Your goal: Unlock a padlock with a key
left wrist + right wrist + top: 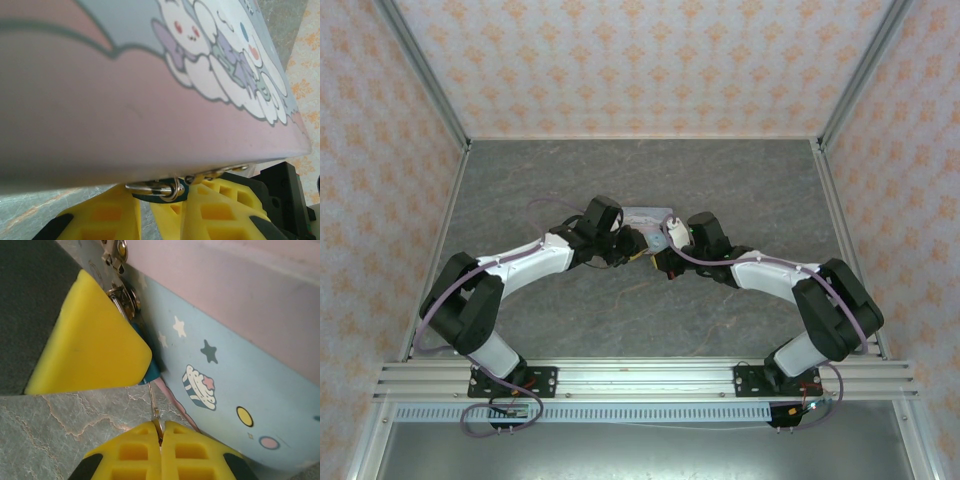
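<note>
Right claw [160, 439] pinching key [152, 405], left claw [149, 207] gripping padlock [184, 190], elbows [470, 300] out

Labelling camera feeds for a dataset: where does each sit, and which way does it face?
Top external: above and behind the bases, looking down on the grey table; both arms meet at the pale blue cartoon-printed tin box.
Left wrist: close against the tin's lid; left tool grips the dark teal padlock.
Right wrist: facing the tin's side; right tool pinches the thin silvery key.
Shared: both wrists see tin and padlock.
</note>
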Controlling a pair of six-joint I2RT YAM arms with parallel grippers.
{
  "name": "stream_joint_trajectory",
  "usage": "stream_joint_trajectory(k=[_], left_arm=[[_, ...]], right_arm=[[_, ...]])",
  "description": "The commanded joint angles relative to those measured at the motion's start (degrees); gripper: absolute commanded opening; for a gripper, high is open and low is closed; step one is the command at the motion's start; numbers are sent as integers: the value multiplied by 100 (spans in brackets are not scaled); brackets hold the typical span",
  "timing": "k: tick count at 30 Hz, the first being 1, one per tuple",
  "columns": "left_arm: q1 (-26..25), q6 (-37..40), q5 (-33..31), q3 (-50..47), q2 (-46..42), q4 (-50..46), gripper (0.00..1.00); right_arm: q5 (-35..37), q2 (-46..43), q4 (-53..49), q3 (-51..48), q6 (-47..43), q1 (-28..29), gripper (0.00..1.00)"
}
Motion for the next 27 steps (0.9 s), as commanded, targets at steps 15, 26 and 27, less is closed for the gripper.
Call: stream_joint_trajectory(k=[15,26,27], left_arm=[[-82,282,444,463,-188,-384,21],[-83,504,670,510,-188,-587,21],[-82,514,670,509,-197,-591,21]], right_arm=[[-380,213,441,654,-642,25,0],[-508,323,441,855,-853,-59,0],[-522,317,436,860,-869,-93,0]])
